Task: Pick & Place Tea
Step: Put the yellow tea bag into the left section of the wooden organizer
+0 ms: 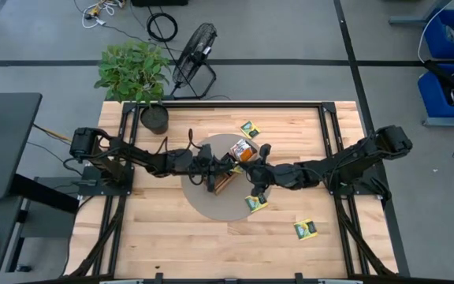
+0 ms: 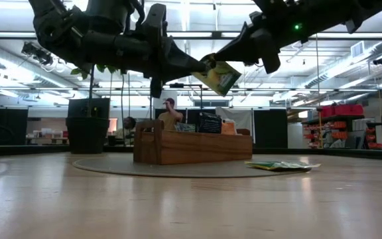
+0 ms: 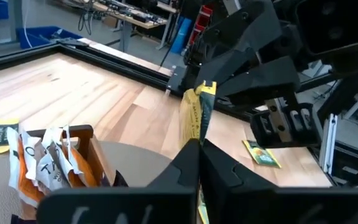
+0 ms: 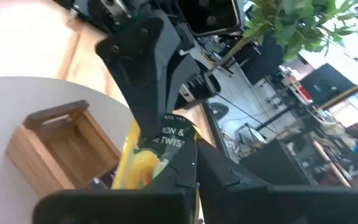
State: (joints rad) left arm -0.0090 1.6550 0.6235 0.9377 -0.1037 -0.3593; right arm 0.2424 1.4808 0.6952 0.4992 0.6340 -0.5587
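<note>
A: How are the two arms posed?

B: Both reach in over the round grey mat (image 1: 211, 207) at the table's (image 1: 172, 244) centre. The left arm stretches in from nine o'clock, the right arm from three o'clock, and their tips meet above the wooden tray (image 1: 225, 178). In the low view both come down from above and meet well above the tray.

A: And the jaws?

B: The left gripper (image 3: 199, 144) is pinched almost fully closed on the upper edge of a yellow-green tea packet (image 3: 196, 114). The right gripper (image 4: 193, 147) is likewise closed tight on the same packet, from the opposite side. So both hold the one packet between them.

A: What does that packet look like?

B: Small, flat and square, yellow with green, with dark lettering on its upper part. It hangs tilted in the air above the tray, touching nothing but the fingers.

A: Where is the other tea?

B: Orange-and-white packets (image 3: 48, 163) stand upright in the tray's compartment. A yellow-green packet (image 1: 249, 128) lies on the table at about twelve o'clock from the tray, another (image 1: 255, 203) at the mat's edge toward five o'clock, and a third (image 1: 305, 229) farther out, also toward five o'clock.

A: Anything else on the table?

B: A potted plant (image 1: 136, 75) at the far left corner, near eleven o'clock.
</note>
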